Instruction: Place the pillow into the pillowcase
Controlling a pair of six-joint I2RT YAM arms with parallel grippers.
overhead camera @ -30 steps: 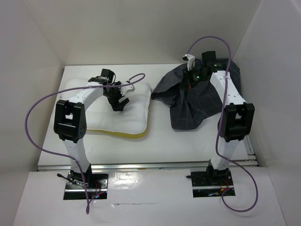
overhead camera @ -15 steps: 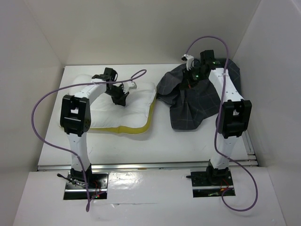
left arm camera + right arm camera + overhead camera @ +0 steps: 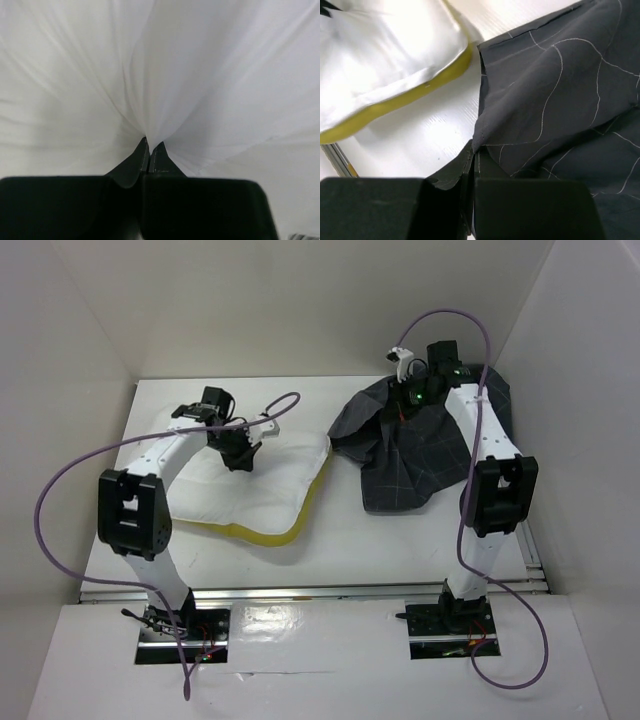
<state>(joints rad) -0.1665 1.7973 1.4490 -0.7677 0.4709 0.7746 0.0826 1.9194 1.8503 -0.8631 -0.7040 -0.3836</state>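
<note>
The white pillow (image 3: 245,490) with its yellow trim lies on the left half of the table, its right corner reaching the pillowcase. My left gripper (image 3: 240,455) is shut on a pinched fold of the pillow's white cloth (image 3: 150,100), which fans out from the closed fingertips. The dark grid-patterned pillowcase (image 3: 425,455) lies crumpled on the right half. My right gripper (image 3: 405,412) is shut on the pillowcase's hem (image 3: 485,135) and lifts it off the table. In the right wrist view the pillow (image 3: 385,60) shows at upper left.
White walls close in the table (image 3: 340,540) on the left, back and right. Purple cables loop above both arms. A metal rail runs along the near edge in front of the arm bases.
My left gripper closed on the pillow's top cloth and pulled it; the pillow shifted and turned, its yellow-trimmed corner now touching the pillowcase. The right gripper has kept its hold, barely moving.
</note>
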